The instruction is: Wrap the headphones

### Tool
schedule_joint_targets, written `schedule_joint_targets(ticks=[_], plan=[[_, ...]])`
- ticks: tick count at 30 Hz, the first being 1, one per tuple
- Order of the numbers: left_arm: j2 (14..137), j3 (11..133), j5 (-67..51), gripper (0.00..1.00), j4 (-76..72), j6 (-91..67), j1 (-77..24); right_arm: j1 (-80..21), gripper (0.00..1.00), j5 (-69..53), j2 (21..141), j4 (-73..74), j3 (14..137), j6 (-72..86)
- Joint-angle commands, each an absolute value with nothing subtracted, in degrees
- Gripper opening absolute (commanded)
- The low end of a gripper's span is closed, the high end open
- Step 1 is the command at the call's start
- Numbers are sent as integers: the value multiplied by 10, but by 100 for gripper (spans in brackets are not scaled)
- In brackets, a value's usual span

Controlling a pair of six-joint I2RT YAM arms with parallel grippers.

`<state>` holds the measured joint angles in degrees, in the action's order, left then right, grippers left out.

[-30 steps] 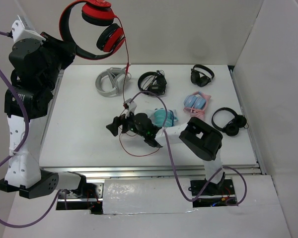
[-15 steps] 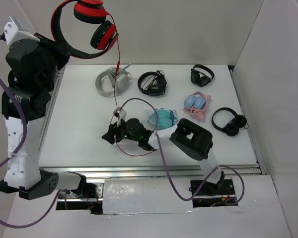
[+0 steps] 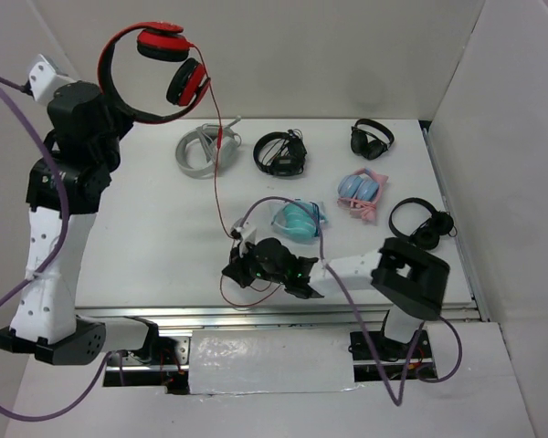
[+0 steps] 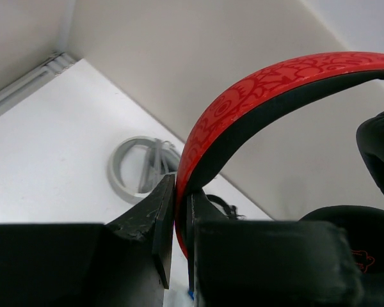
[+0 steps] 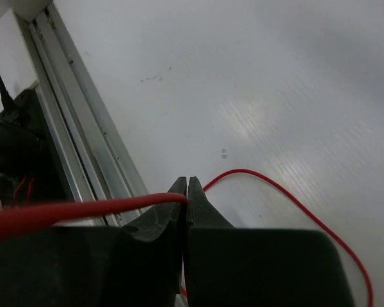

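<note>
The red headphones hang high over the table's far left corner. My left gripper is shut on their black-and-red headband, which is pinched between the jaws of the left gripper. Their thin red cable drops from the upper earcup to the table's near middle. There my right gripper is shut on the cable. In the right wrist view the right gripper has its tips together, with the cable leaving to the left. A slack loop of cable lies on the white table.
Grey headphones and black headphones lie at the back, with another black pair further right. Teal headphones, a blue-and-pink pair and a black pair sit mid-right. A metal rail lines the near edge.
My right gripper went from open to shut on the cable while moving toward the near edge. The left arm shifted the headphones slightly left and down.
</note>
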<state>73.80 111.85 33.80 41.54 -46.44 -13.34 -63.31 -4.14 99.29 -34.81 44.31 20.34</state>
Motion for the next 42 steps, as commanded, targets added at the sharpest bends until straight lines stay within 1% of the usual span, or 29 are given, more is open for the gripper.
schedule_joint_targets(ticks=[1, 4, 5, 8, 10, 13, 15, 19, 24, 29, 30, 34, 37, 39, 42], plan=[[752, 1093, 412, 0, 368, -516, -135, -646, 0, 114, 894, -273, 419, 223], [778, 1071, 417, 0, 380, -547, -135, -657, 0, 185, 853, -125, 451, 238], [784, 1068, 417, 0, 382, -549, -135, -660, 0, 230, 848, -96, 462, 242], [802, 1037, 415, 0, 377, -542, -134, -661, 0, 299, 836, 30, 513, 249], [809, 1009, 415, 0, 365, -534, -136, -657, 0, 323, 823, 98, 545, 233], [816, 971, 417, 0, 346, -520, -136, -658, 0, 367, 794, 161, 584, 205], [815, 929, 404, 0, 303, -505, -136, -658, 0, 388, 773, 197, 611, 163], [809, 854, 352, 0, 197, -429, -152, -659, 0, 396, 755, 232, 662, 79], [802, 786, 260, 0, 100, -346, -179, -658, 0, 388, 748, 218, 714, -38], [754, 679, 140, 0, -24, -268, -204, -614, 0, 374, 750, 193, 757, -80], [745, 651, 109, 0, -35, -252, -206, -603, 0, 368, 748, 190, 763, -85], [708, 602, 30, 0, -61, -196, -232, -546, 0, 325, 743, 180, 785, -108], [694, 572, 26, 0, -60, -158, -266, -513, 0, 308, 748, 177, 801, -119], [686, 559, 23, 0, -58, -140, -285, -478, 0, 284, 757, 181, 829, -127], [683, 552, 13, 0, -44, -97, -325, -453, 0, 273, 786, 199, 875, -138]])
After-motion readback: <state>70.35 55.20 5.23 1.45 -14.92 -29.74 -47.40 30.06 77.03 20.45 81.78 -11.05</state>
